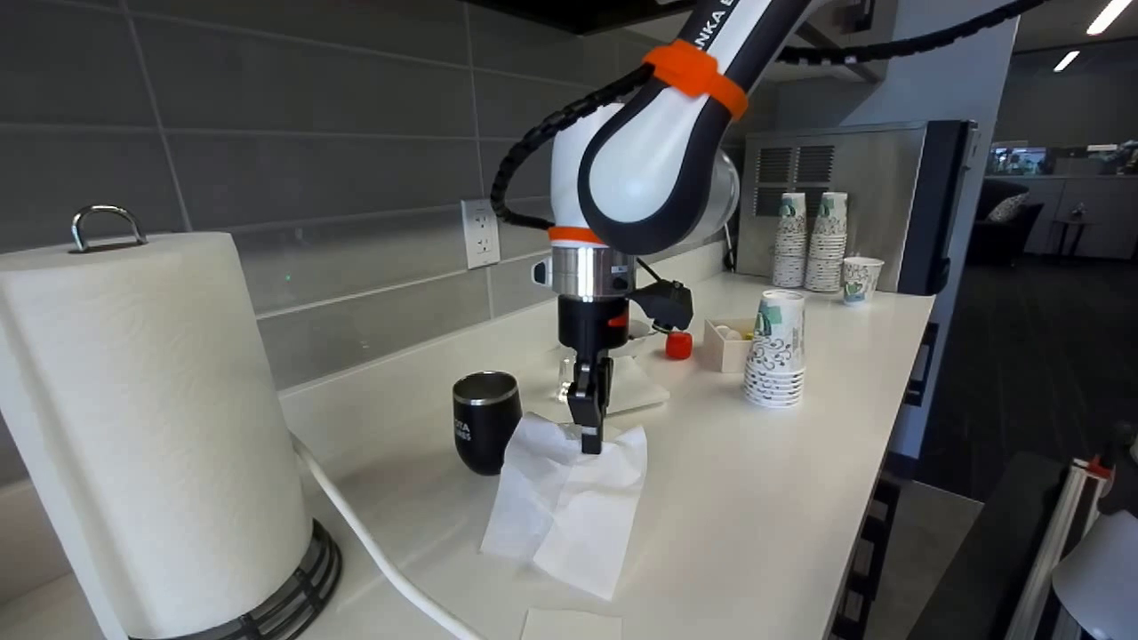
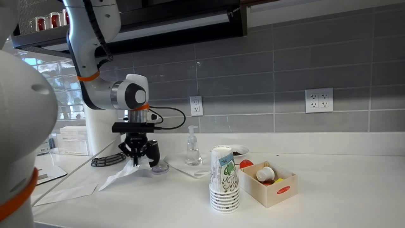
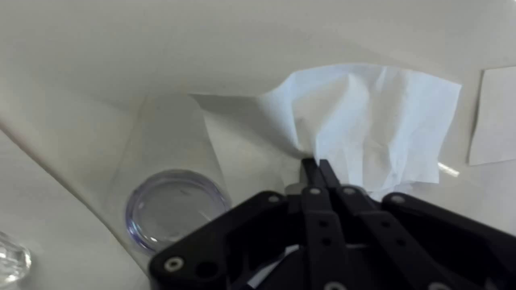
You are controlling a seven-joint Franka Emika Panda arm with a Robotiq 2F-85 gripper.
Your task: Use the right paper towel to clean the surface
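Note:
The surface is the long off-white countertop (image 1: 756,507), which also shows in an exterior view (image 2: 164,202) and in the wrist view (image 3: 121,44). My gripper (image 1: 594,443) points down just above it. Its fingers are closed on a creased white paper towel (image 1: 578,524); the gripper (image 2: 136,162) and towel (image 2: 121,174) show in an exterior view too. In the wrist view the fingertips (image 3: 316,162) pinch the towel (image 3: 363,121), which spreads out from them. Further paper (image 2: 182,166) lies flat in an exterior view (image 2: 69,193) and under the soap bottle.
A black tumbler (image 1: 484,427) and a clear lid (image 2: 160,169) are close beside the gripper. The soap bottle (image 2: 193,152) stands behind. A paper towel roll (image 1: 151,427) and white cable (image 1: 373,551) are at one end. A cup stack (image 1: 775,356) and wooden box (image 2: 269,190) are further along.

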